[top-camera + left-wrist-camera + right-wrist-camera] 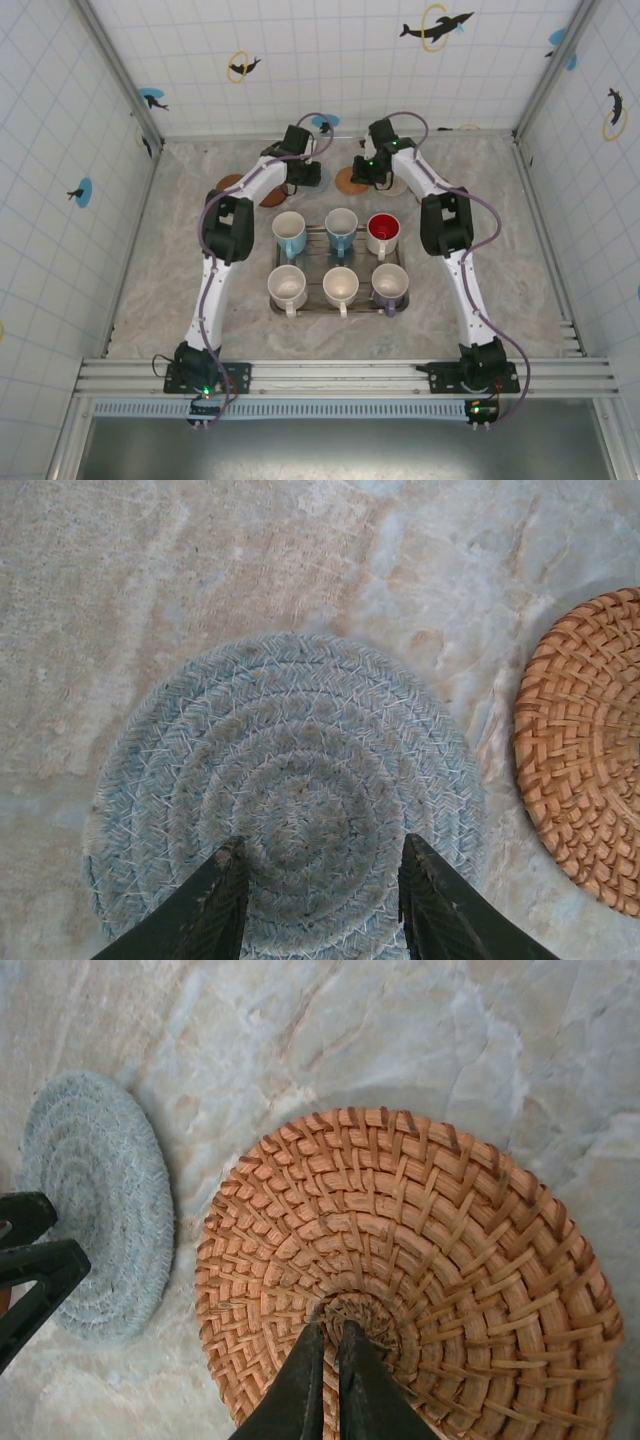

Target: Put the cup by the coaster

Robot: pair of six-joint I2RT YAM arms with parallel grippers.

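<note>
Several cups stand on a wire tray (320, 311) mid-table, among them a red one (384, 232), a blue one (289, 233) and a cream one (340, 287). No gripper holds any of them. My left gripper (320, 845) hangs open just over a round blue-grey woven coaster (290, 780), with nothing between its fingers. My right gripper (332, 1327) is shut, its tips at the centre of a round wicker coaster (420, 1250). In the top view both grippers, left (308, 178) and right (365, 175), are at the back of the table, behind the tray.
The blue-grey coaster (95, 1205) and the wicker coaster (585, 750) lie side by side with a narrow gap. More brown coasters (232, 183) lie to the left at the back. Tiled walls close in the marbled table on three sides.
</note>
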